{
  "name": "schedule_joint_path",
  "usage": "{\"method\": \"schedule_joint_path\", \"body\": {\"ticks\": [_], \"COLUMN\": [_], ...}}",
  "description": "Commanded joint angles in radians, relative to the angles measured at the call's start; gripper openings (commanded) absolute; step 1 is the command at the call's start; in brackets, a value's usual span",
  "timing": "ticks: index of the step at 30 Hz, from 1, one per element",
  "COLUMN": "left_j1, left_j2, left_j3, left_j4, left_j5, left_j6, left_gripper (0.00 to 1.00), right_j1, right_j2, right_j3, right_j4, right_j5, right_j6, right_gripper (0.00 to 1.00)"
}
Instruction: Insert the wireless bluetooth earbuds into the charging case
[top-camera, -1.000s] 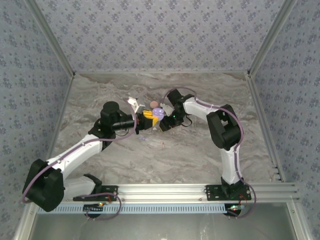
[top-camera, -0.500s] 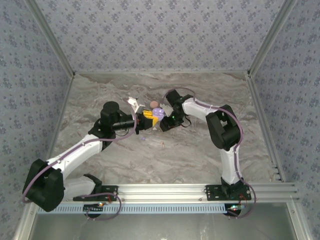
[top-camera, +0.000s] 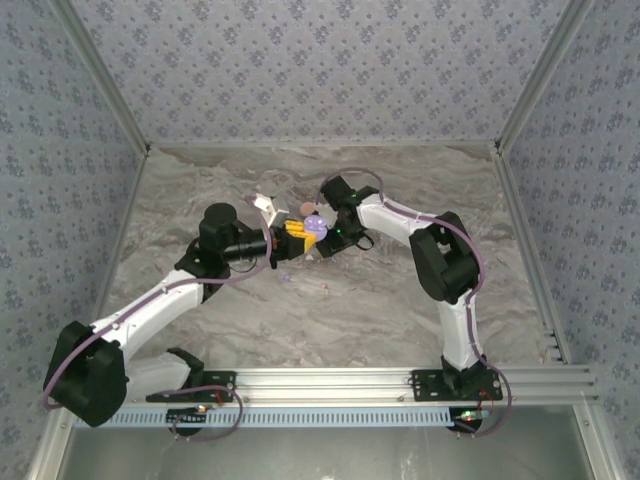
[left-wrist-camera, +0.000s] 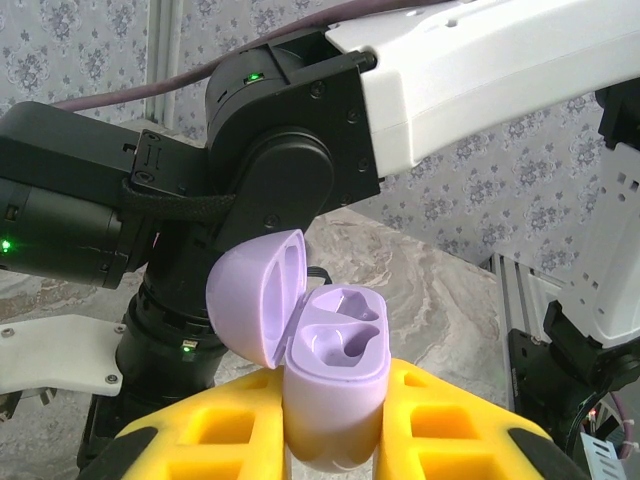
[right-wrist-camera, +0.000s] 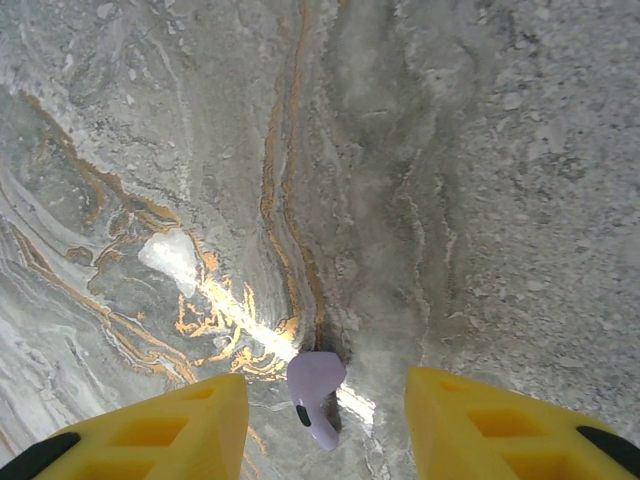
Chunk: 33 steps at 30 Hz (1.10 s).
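Observation:
My left gripper (left-wrist-camera: 335, 452) is shut on the lilac charging case (left-wrist-camera: 337, 395), holding it upright between the yellow fingers. The case's lid (left-wrist-camera: 255, 300) is swung open and both sockets are empty. From above, the case (top-camera: 316, 224) sits at mid-table with my right gripper (top-camera: 334, 234) close on its right. In the right wrist view, that gripper (right-wrist-camera: 325, 430) stands open just over the marble. One lilac earbud (right-wrist-camera: 314, 385) lies on the table between its yellow fingers (right-wrist-camera: 165, 430), touching neither. A second lilac earbud (top-camera: 286, 278) and a pale pink one (top-camera: 325, 291) lie nearer the front.
A pink round disc (top-camera: 306, 208) lies just behind the case, and a white piece (top-camera: 263, 203) just in front of it. The right arm's black wrist (left-wrist-camera: 270, 170) looms right behind the case in the left wrist view. Patterned walls enclose the marble table (top-camera: 400, 300) on three sides.
The right arm has swung a little left and toward the back, bringing its gripper closer to the held case. The left arm and the case have stayed put.

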Motion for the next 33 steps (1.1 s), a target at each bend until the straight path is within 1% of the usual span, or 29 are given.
{"method": "schedule_joint_path", "body": {"ticks": [1, 8, 12, 33], "left_j1": [-0.004, -0.005, -0.006, -0.006], "left_j2": [-0.023, -0.023, -0.026, -0.047], "left_j3": [-0.001, 0.000, 0.000, -0.016], "left_j4": [0.007, 0.007, 0.009, 0.009], "left_j5": [-0.004, -0.002, 0.000, 0.000], "left_j6": [0.019, 0.019, 0.018, 0.028], "left_gripper": [0.20, 0.20, 0.20, 0.20], "right_j1": [0.016, 0.037, 0.046, 0.052], "right_j2": [0.022, 0.043, 0.060, 0.105], "right_j3": [0.037, 0.060, 0.074, 0.093], "right_j4": [-0.051, -0.062, -0.069, -0.106], "right_j5": [0.041, 0.051, 0.053, 0.097], "right_j6": [0.032, 0.040, 0.041, 0.040], "right_gripper": [0.48, 0.47, 0.45, 0.40]}}
